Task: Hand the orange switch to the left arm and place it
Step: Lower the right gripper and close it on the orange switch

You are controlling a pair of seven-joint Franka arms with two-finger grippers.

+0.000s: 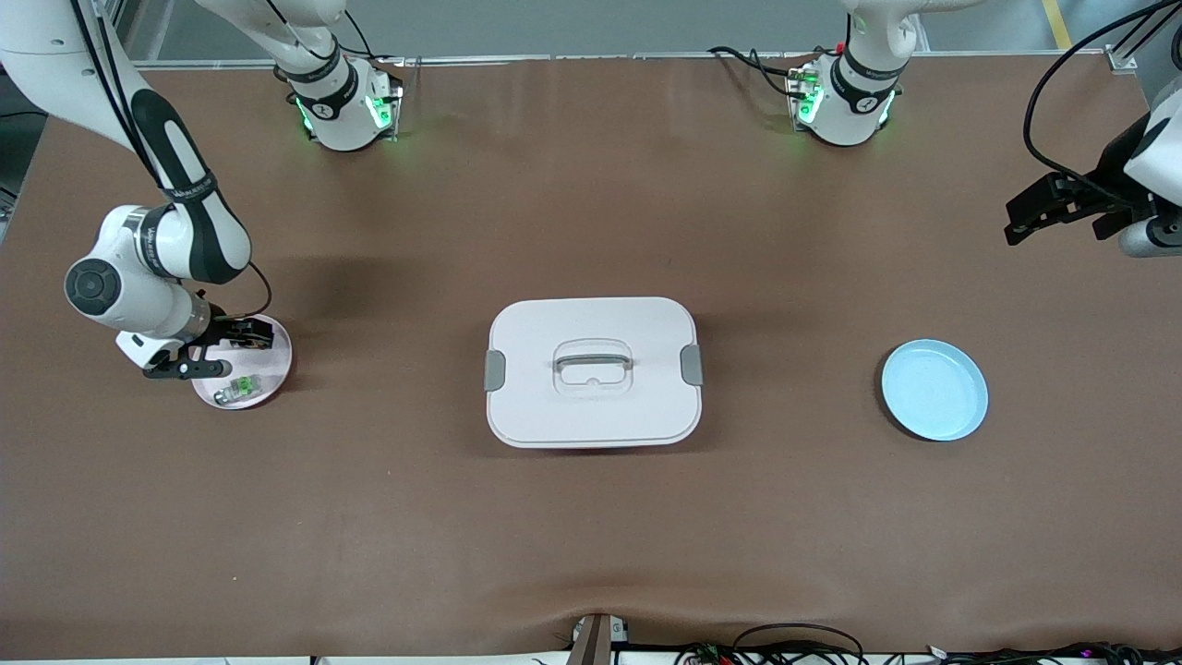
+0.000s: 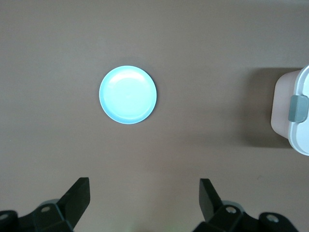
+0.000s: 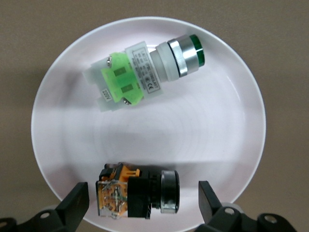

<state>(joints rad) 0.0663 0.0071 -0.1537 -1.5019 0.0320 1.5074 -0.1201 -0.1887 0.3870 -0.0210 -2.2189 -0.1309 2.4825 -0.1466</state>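
Right arm [image 1: 175,212] reaches down from its base, elbow bent, wrist low near its end of the table. Right gripper [image 1: 222,356] points down, 2 fingers spread wide, apparently gripping nothing. Left arm [image 1: 1150,157] waits raised at its end; left gripper [image 1: 1048,217] fingers spread, empty.

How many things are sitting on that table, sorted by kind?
Plates: 2, a pink plate and a blue plate
Switches: 2, both lying on the pink plate, the orange switch and a green switch
Boxes: 1, the white box between the plates
Total: 5
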